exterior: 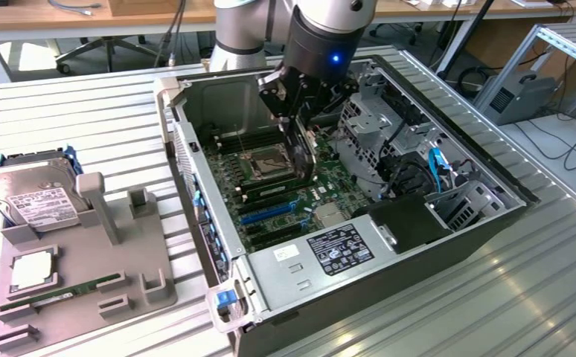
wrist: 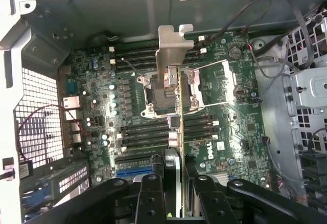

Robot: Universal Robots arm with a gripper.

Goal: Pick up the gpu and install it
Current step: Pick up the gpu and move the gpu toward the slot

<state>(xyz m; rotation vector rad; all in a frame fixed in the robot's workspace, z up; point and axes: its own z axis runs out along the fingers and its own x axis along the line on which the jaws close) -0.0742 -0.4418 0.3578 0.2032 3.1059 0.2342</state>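
Gpu (wrist: 171, 81) edge-on in hand (wrist: 173, 183), faces hidden

The motherboard (wrist: 102, 106) carries white lettering (wrist: 207, 153) that seems to read "DELL".

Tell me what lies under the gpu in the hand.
The motherboard, with its CPU socket and memory slots. The gpu covers a strip of them with its bracket and edge.

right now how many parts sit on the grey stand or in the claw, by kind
hard drive: 1
processor chip: 1
memory stick: 1
graphics card, held in the claw: 1
total: 4
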